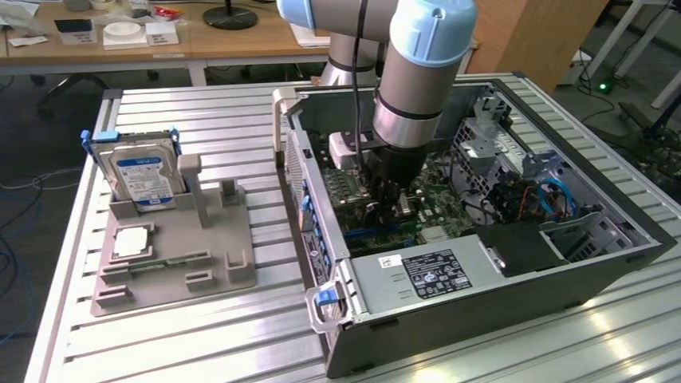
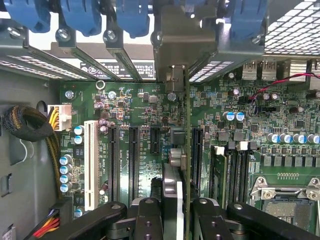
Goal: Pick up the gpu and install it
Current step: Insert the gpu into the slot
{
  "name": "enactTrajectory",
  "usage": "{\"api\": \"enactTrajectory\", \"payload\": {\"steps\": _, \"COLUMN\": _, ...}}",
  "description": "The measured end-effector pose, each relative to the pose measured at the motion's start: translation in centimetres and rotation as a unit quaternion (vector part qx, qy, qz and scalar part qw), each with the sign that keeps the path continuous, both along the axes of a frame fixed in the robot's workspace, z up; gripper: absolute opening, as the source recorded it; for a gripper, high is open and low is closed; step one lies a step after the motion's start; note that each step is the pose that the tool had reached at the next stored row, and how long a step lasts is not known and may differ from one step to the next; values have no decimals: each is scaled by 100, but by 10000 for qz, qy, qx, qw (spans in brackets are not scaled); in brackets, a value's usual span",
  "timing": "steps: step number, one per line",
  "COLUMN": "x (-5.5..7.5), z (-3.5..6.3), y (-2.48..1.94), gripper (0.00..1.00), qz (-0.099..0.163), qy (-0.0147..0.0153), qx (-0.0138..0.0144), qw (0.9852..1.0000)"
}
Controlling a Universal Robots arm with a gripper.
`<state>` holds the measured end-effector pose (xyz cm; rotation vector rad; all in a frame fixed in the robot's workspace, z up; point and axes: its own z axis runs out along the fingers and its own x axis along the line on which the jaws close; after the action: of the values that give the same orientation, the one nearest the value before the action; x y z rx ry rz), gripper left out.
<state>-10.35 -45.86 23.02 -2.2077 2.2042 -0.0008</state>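
Note:
Inside the open computer case [image 1: 596,263], my gripper [image 1: 388,203] reaches down over the green motherboard [image 1: 452,211]. The wrist view looks along the gpu [image 2: 186,150], which appears edge-on as a thin green card with its silver end bracket [image 2: 182,47] at the case's rear wall. My gripper [image 2: 172,220] is shut on the gpu, with black fingers [image 2: 147,220] on either side of its cooler block. The card stands upright over the motherboard [image 2: 140,105], in line with a long black expansion slot. Whether its edge sits in the slot is hidden.
Blue slot clips [image 2: 80,17] line the case's rear wall. Bundled cables [image 2: 30,125] lie at one side, and the CPU socket [image 2: 287,200] at the other. A grey fixture [image 1: 175,263] at the exterior view's left holds a hard drive [image 1: 139,175] and a memory stick [image 1: 159,262].

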Motion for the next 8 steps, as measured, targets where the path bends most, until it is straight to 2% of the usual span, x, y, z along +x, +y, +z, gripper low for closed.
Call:
{"api": "enactTrajectory", "payload": {"steps": 3, "x": 1, "z": 0, "y": 2, "gripper": 28, "qz": 1, "qy": 0, "qx": -4, "qw": 10000}}
{"api": "enactTrajectory", "payload": {"steps": 8, "x": 0, "z": -1, "y": 17, "gripper": 28, "qz": 0, "qy": 0, "qx": -35, "qw": 10000}}
